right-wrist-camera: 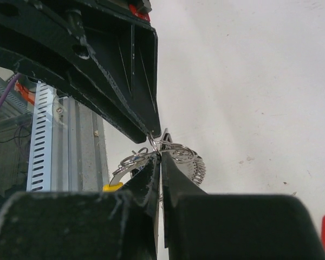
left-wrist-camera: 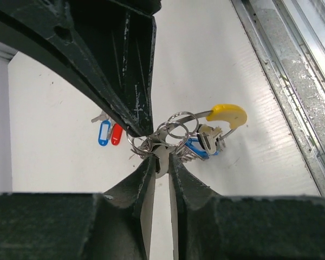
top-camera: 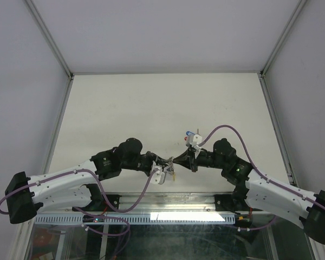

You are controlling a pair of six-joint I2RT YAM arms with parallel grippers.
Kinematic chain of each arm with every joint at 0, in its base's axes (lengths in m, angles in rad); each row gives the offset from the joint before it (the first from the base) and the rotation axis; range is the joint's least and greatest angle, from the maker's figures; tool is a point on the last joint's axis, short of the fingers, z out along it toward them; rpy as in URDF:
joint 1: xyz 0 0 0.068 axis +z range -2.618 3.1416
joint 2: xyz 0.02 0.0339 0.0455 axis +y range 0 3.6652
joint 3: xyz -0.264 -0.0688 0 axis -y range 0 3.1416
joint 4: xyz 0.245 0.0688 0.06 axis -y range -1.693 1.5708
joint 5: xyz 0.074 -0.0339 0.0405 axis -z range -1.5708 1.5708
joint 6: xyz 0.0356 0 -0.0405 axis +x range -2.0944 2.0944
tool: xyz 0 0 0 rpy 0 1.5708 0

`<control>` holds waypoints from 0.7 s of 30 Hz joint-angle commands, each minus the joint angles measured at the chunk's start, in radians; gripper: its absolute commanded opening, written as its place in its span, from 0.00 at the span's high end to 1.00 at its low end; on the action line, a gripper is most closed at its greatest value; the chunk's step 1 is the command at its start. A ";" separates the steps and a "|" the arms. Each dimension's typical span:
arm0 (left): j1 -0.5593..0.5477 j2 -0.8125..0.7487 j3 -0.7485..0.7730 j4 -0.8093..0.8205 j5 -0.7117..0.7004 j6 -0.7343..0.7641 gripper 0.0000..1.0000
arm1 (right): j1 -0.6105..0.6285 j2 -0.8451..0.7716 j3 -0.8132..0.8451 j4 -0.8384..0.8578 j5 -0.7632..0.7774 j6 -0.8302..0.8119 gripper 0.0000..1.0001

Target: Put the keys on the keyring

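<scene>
Over the table's near middle the keyring (left-wrist-camera: 227, 115) hangs between both grippers; it has a yellow arc, and the rest is thin silvery wire. Small split rings and keys bunch on it, one of them blue-tagged (left-wrist-camera: 197, 149). My left gripper (left-wrist-camera: 161, 161) stands a narrow gap apart, with a pale key part between its tips. My right gripper (right-wrist-camera: 160, 156) is shut on the keyring's wire at the bunch, and its fingers (left-wrist-camera: 135, 108) come in from above in the left wrist view. Two loose keys, with a blue tag (top-camera: 190, 132) and a red tag (top-camera: 184, 139), lie on the table just beyond.
A metal rail (top-camera: 162, 206) runs along the near edge, close under the grippers. White enclosure walls with aluminium posts (top-camera: 49, 38) bound the table. Purple cables (top-camera: 227, 130) loop off both arms.
</scene>
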 commanded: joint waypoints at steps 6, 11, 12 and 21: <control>-0.012 -0.104 -0.071 0.247 -0.078 -0.272 0.83 | -0.003 -0.038 -0.006 0.111 0.024 0.013 1.00; -0.012 -0.147 -0.162 0.448 -0.101 -0.446 0.80 | -0.003 -0.057 -0.030 0.150 0.040 0.016 1.00; -0.012 -0.155 -0.180 0.490 -0.094 -0.472 0.80 | -0.003 -0.060 -0.035 0.160 0.042 0.018 1.00; -0.012 -0.154 -0.296 0.729 -0.085 -0.612 0.77 | -0.003 -0.082 -0.062 0.215 0.036 0.019 1.00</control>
